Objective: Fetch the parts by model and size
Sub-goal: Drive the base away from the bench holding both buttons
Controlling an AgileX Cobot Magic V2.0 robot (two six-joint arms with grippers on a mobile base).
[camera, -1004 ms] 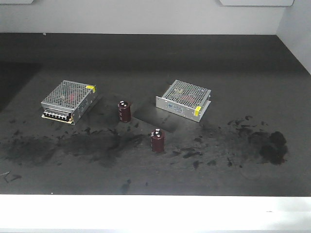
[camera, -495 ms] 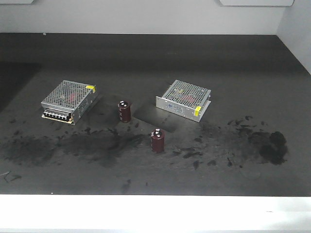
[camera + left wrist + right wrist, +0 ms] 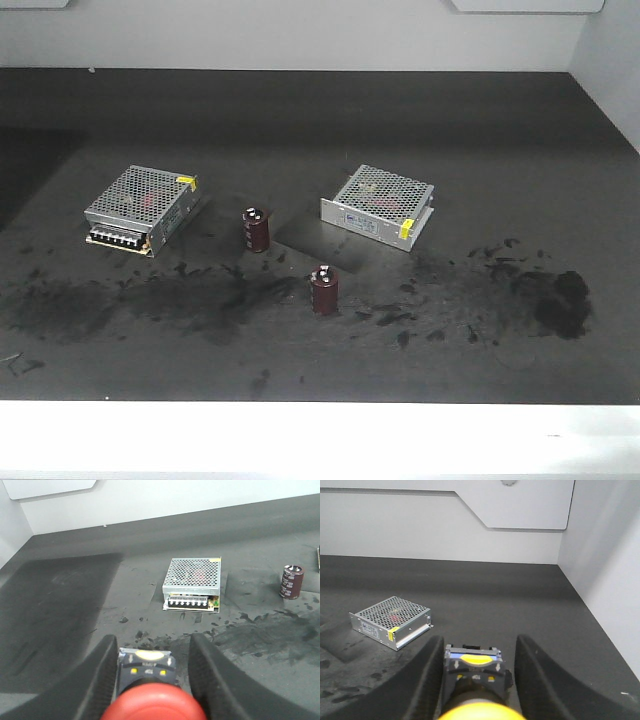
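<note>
The red part (image 3: pixel 150 702), a push-button switch with a mushroom cap and a black-and-blue base, sits between the fingers of my left gripper (image 3: pixel 152 642), held above the table. Its base rests against the left finger and a gap shows on the right. The yellow part (image 3: pixel 472 667), the same kind of switch, is held the same way in my right gripper (image 3: pixel 481 641) over the table's right side. Neither gripper nor either switch appears in the front view.
Two silver perforated metal boxes (image 3: pixel 140 208) (image 3: pixel 378 206) lie on the dark, smudged table (image 3: pixel 320 120). Two dark red capacitors (image 3: pixel 257 229) (image 3: pixel 324 289) stand between them. A white wall runs along the back and right side (image 3: pixel 610 580).
</note>
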